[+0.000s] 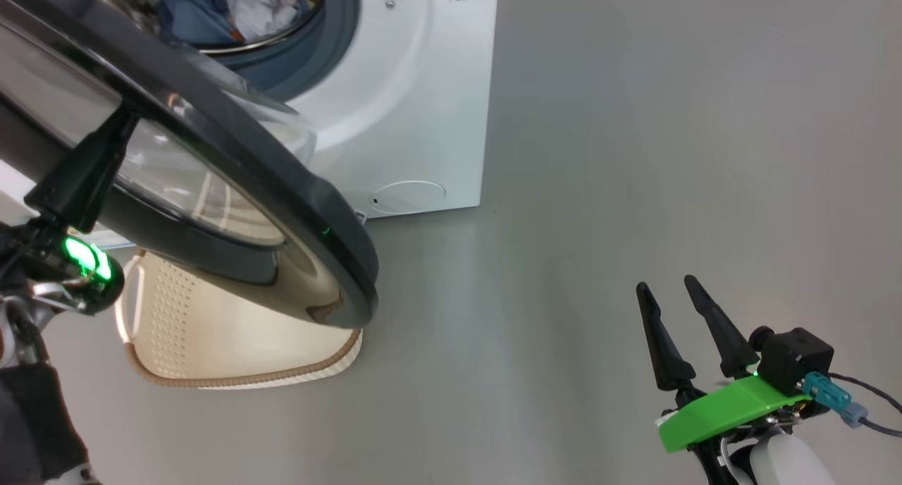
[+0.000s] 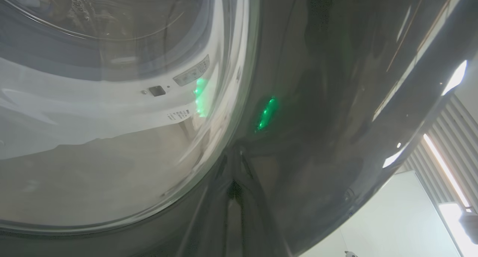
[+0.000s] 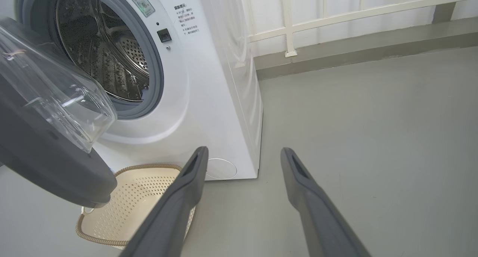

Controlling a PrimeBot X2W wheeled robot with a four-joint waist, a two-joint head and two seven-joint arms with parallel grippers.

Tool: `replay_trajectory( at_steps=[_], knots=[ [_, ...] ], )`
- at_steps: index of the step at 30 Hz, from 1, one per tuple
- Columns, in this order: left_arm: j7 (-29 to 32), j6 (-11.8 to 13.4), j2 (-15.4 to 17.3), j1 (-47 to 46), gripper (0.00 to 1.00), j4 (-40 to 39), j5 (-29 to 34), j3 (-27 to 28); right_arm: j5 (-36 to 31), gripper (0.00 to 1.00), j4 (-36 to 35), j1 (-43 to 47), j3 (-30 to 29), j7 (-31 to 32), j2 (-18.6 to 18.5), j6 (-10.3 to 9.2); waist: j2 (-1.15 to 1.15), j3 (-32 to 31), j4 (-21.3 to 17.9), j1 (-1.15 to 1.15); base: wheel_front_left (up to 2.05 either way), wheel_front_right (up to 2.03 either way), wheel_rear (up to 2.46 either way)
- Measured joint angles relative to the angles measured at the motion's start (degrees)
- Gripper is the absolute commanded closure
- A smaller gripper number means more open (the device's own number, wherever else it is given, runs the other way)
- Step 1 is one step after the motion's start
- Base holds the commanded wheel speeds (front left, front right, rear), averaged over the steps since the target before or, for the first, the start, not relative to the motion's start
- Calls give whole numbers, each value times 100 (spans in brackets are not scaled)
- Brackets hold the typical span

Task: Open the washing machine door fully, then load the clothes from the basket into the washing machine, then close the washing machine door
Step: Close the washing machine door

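Grey floor (image 1: pixel 599 245) — left gripper (image 1: pixel 118 127), pinched closed, touches the washing machine door (image 1: pixel 282 182).

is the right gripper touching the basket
Apart. The head view shows bare floor between the right gripper and the basket; the wrist view's overlap is only perspective.

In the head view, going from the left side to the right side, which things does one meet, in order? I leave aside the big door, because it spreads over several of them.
From the left: left pincer → basket → round lower flap on the washing machine → right pincer.
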Motion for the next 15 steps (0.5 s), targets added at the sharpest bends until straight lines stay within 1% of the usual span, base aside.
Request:
replay_trajectory(
  at_steps=[6,9,15],
  knots=[
    [-147,-105,-14,-214,100,255,4,-23,0,0,-9,-79,-1,-1,26,0,0,102,-104,0,0,0,0],
    [-244,-108,-20,-336,100,374,14,-15,0,0,-8,-81,0,0,46,0,0,133,-138,0,0,0,0],
    [-460,-200,-34,-499,100,584,56,46,0,0,-7,-104,0,0,64,0,0,172,-194,0,0,0,0]
  ],
)
